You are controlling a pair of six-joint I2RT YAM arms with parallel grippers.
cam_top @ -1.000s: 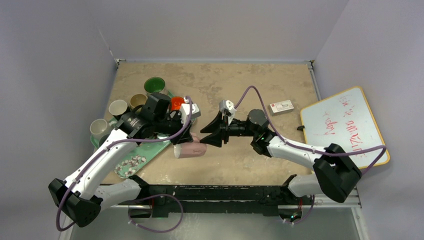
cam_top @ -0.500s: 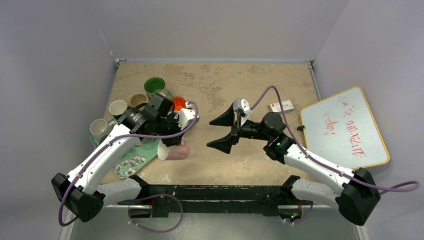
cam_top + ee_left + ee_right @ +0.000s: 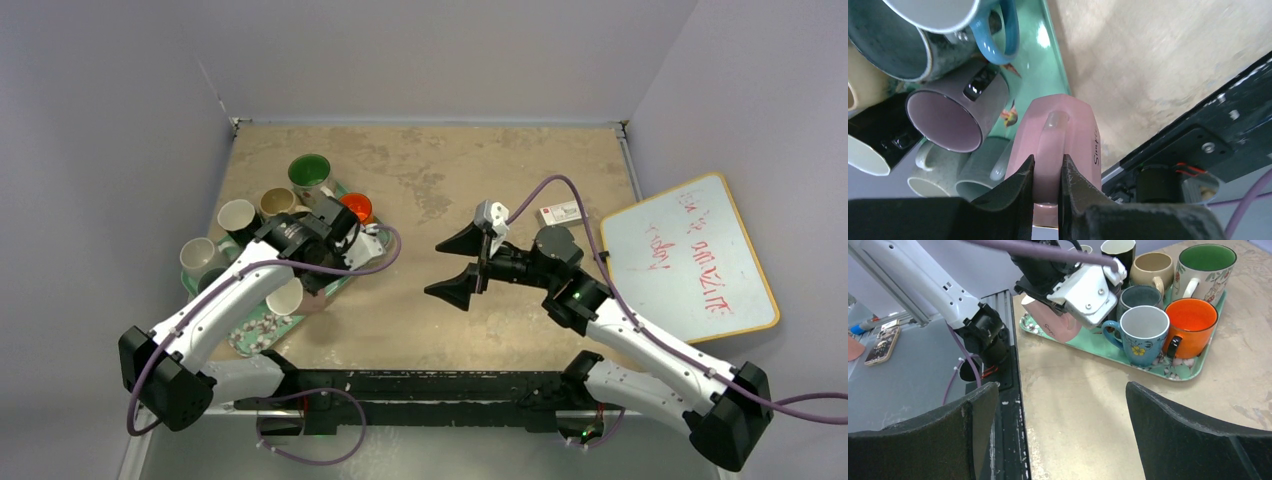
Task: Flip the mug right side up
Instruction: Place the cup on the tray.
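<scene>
The left gripper [image 3: 1048, 169] is clamped on the handle of the pink mug [image 3: 1077, 134], holding it tilted over the tray [image 3: 1047, 70] edge. The right gripper [image 3: 455, 268] hangs wide apart, empty. The next move is probably to level the mug and set it down.

A green tray [image 3: 258, 328] is sitting on the bench's [image 3: 450, 160] left side, carrying an orange mug [image 3: 1193, 322] and a green-lined mug [image 3: 1207, 257]. A whiteboard [image 3: 690, 255] is lying at the right edge, with a small box [image 3: 562, 212] resting near it.

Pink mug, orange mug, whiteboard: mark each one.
pink mug [image 3: 1080, 132], left wrist view, side wall.
orange mug [image 3: 1193, 319], right wrist view, inside.
whiteboard [image 3: 690, 255], top external view, writing surface.
</scene>
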